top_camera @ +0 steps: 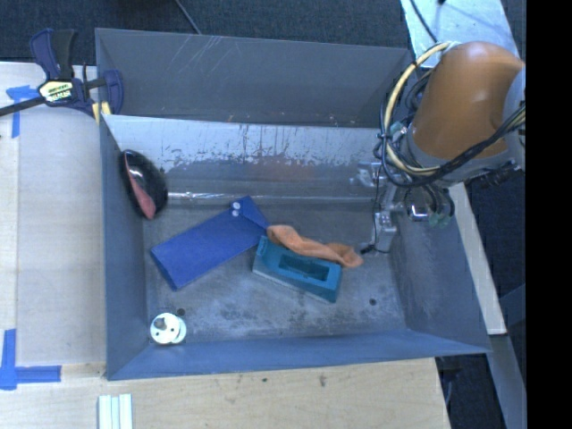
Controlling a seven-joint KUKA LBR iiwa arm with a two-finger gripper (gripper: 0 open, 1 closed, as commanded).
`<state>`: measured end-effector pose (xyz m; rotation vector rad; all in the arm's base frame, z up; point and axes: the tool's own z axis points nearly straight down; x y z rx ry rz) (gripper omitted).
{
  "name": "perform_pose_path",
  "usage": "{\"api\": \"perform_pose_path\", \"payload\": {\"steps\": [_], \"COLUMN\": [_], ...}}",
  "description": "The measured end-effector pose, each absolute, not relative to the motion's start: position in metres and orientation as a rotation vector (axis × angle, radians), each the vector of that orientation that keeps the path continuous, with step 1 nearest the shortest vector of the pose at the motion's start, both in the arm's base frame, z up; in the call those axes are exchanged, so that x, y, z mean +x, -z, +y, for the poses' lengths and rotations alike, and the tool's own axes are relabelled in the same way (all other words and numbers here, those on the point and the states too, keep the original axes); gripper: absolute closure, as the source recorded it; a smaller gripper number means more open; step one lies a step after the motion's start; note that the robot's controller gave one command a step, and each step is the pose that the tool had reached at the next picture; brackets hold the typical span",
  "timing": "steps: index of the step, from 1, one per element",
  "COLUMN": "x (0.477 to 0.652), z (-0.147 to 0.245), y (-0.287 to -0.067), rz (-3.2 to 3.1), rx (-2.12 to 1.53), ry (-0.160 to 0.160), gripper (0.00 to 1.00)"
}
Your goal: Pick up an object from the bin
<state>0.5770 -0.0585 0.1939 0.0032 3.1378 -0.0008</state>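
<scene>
My gripper [384,226] hangs low at the right side of the bin, close to the right wall. Just left of its tip lies the end of a tan, floppy strip [311,245]; I cannot tell whether the two touch. The strip is draped over a teal rectangular block with a hollow top [298,273], which lies in the middle of the bin floor. A flat dark-blue pouch [207,247] lies tilted to the left of the block.
A black and pink oval thing [143,184] leans against the left wall. A small white round cap [167,329] sits in the near left corner. The arm's orange dome and cables hang over the bin's right rim.
</scene>
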Motion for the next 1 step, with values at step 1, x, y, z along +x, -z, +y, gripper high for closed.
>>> {"api": "perform_pose_path", "payload": {"steps": [1], "x": [0.5826], "z": [-0.0324], "y": [-0.1373], "rz": [3.130], "rx": [0.165], "ry": [0.000], "gripper": [0.00]}}
